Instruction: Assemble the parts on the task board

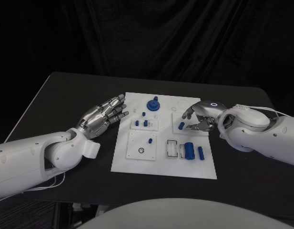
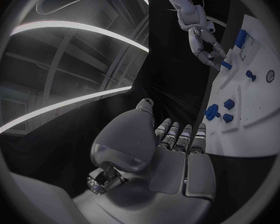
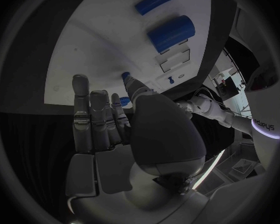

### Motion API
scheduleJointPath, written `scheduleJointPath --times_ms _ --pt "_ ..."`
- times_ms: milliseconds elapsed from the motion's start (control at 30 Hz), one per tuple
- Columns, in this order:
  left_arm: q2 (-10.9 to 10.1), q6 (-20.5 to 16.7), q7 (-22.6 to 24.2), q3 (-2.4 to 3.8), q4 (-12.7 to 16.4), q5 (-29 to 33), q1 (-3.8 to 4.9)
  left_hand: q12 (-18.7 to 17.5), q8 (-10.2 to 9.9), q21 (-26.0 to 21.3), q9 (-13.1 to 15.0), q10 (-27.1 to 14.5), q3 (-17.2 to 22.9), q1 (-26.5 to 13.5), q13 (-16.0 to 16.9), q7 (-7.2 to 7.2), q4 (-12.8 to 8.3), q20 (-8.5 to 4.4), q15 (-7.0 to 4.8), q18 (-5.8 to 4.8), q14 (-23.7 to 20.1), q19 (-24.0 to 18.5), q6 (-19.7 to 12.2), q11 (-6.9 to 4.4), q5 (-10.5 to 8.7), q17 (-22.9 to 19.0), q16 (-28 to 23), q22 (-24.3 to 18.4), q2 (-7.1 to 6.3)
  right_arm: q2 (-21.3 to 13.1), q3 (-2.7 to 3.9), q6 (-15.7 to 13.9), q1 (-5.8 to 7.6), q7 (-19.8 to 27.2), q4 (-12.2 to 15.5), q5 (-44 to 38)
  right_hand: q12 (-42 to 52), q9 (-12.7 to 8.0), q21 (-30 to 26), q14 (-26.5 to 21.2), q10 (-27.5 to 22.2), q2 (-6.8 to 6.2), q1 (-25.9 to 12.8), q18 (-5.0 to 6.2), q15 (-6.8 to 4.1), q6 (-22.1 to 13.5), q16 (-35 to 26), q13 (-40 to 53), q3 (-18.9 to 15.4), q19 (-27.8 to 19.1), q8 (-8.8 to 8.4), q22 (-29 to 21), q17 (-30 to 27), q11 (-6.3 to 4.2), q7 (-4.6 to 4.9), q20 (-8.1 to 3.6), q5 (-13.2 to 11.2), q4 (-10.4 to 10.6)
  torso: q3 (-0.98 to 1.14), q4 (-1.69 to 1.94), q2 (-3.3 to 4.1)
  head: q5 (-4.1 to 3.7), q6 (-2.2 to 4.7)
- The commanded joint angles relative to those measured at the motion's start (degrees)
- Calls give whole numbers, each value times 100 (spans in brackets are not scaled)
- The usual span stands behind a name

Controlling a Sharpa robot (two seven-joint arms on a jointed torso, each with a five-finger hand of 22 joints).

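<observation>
Right hand (image 1: 200, 119) over the white board (image 1: 136, 160), fingers part open above a small blue peg (image 1: 182, 126), not holding it. Could tip it if nudged sideways. Left hand (image 1: 104, 116) spread, empty, beside the board.

Bare black table (image 1: 64, 100) lay open all round the task board (image 1: 162, 167); the upright blue knob (image 1: 153, 104) blocked its far middle.
</observation>
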Motion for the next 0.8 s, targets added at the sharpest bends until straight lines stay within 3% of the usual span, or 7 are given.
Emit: scheduleJointPath --times_ms 33,200,333,633,800 --pt "1 77 74 6 19 -8 -18 23 20 30 4 29 2 63 8 0 -43 38 49 30 -9 3 -11 14 29 9 17 3 29 91 1 -95 -68 144 -77 1 23 -23 43 63 102 0 40 -9 -11 11 49 -20 -8 52 7 251 16 -2 50 -6 12 31 3 2 -3 -21 -1" --pt "-7 92 68 7 25 -8 -33 23 20 30 4 29 2 63 8 0 -43 38 49 30 -9 3 -11 14 29 9 17 3 29 214 2 -200 -140 235 -167 1 8 -51 107 116 244 2 93 -18 -25 41 89 -59 10 105 20 271 57 -17 108 -16 74 27 1 10 2 -22 -1" --pt "-20 99 60 7 24 -8 -41 25 19 30 4 30 8 68 9 2 -48 41 51 30 -9 3 -13 16 31 9 18 2 34 273 3 -266 -170 289 -203 1 -84 -100 163 161 500 -21 206 -28 -68 107 98 -161 96 166 46 293 68 -59 182 -52 258 20 -6 -8 3 0 -1" --pt "-20 107 48 7 21 -8 -50 27 23 30 6 30 18 76 9 29 -60 45 54 32 -10 4 4 13 33 9 19 1 41 297 3 -362 -187 344 -210 1 -345 -99 347 271 1043 -82 310 -55 -152 522 149 -352 344 278 231 340 138 -153 201 -130 404 108 -6 -10 3 -3 -1" --pt "-23 111 42 7 20 -8 -52 32 26 30 9 31 25 80 10 47 -67 47 55 34 -10 5 20 10 36 9 22 1 45 291 4 -476 -188 364 -189 1 -469 -29 531 363 1313 -65 465 -78 -199 818 214 -428 522 363 372 380 221 -203 185 -179 514 47 -5 -8 6 4 -1"
